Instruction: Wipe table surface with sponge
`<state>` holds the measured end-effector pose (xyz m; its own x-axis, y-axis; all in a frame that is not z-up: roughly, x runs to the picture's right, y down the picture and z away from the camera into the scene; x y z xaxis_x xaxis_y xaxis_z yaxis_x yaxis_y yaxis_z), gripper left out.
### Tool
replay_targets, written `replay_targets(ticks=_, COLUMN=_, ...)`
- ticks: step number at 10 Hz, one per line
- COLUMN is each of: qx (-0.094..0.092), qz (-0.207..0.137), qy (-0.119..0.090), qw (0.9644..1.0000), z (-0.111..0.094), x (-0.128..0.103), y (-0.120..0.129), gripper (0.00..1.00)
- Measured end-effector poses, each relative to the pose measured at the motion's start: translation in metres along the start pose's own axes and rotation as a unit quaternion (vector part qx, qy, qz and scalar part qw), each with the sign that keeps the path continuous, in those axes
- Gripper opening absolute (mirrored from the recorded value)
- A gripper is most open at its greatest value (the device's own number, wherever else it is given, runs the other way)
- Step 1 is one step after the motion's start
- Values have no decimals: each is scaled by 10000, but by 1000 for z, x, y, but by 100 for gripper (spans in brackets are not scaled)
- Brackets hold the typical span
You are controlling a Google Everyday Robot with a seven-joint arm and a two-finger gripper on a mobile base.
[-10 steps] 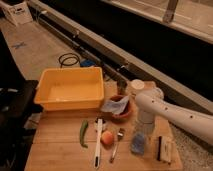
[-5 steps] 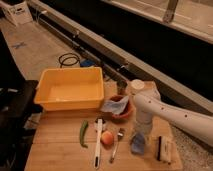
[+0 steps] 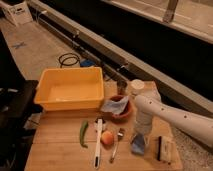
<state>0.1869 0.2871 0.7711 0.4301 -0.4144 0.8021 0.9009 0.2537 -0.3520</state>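
Camera view: jaws at squarish blue sponge [image 3: 138,144] on pale wooden table [image 3: 60,156]

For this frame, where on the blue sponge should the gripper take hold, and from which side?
Probably across its side edges, from straight above: the blue sponge lies on the table apart from the fork and the dark block. The gripper hangs just over it.

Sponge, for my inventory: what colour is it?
The sponge is blue, camera view; the gripper is right over it.
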Motion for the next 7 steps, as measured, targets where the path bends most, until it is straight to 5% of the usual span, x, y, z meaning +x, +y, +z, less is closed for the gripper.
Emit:
replay_targets(ticks=4, qx=-63, qz=89, qy=78, qw=9999, z=-1, x=-5, y=3, gripper=1)
replay_targets(ticks=7, qx=-134, qz=292, qy=130, qw=9994, z=-2, x=-7, y=15, gripper=0)
